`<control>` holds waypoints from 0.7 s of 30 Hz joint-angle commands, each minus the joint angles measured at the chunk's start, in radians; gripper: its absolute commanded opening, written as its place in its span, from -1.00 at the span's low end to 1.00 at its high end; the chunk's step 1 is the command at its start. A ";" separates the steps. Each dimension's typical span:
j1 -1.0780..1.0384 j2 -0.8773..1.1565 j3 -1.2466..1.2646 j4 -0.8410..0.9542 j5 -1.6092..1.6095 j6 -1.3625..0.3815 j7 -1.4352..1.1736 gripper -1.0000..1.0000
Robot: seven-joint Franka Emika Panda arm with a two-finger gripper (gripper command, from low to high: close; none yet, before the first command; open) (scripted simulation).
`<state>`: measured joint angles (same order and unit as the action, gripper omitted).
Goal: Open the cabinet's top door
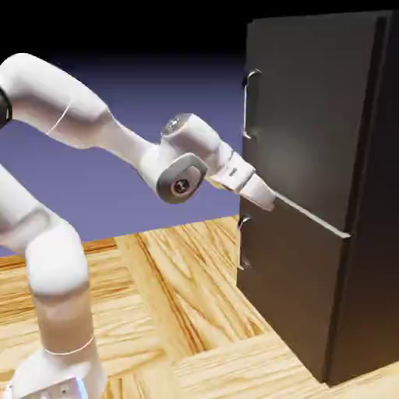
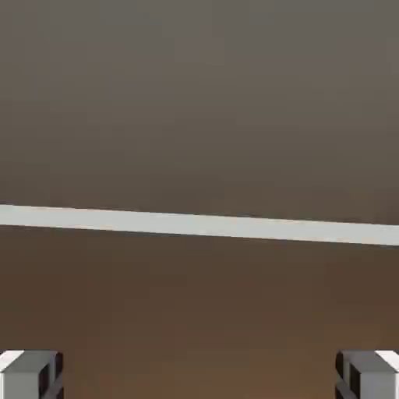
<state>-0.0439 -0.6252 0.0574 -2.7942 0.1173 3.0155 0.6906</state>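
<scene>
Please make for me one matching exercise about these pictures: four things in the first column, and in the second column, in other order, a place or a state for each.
Column one
1. top door
2. lower door
3. pale strip
4. pincer

Column two
A. open, its two tips standing wide apart
B. carries the upper of the two curved handles
C. runs between the two doors
D. carries the lower of the two curved handles

Right pairs: 1-B; 2-D; 3-C; 4-A
</scene>
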 commanded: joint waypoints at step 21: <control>-0.435 -0.430 0.447 0.123 0.914 -0.167 -0.392 0.00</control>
<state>-0.4794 -1.0553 0.5041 -2.6713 1.0308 2.8485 0.2986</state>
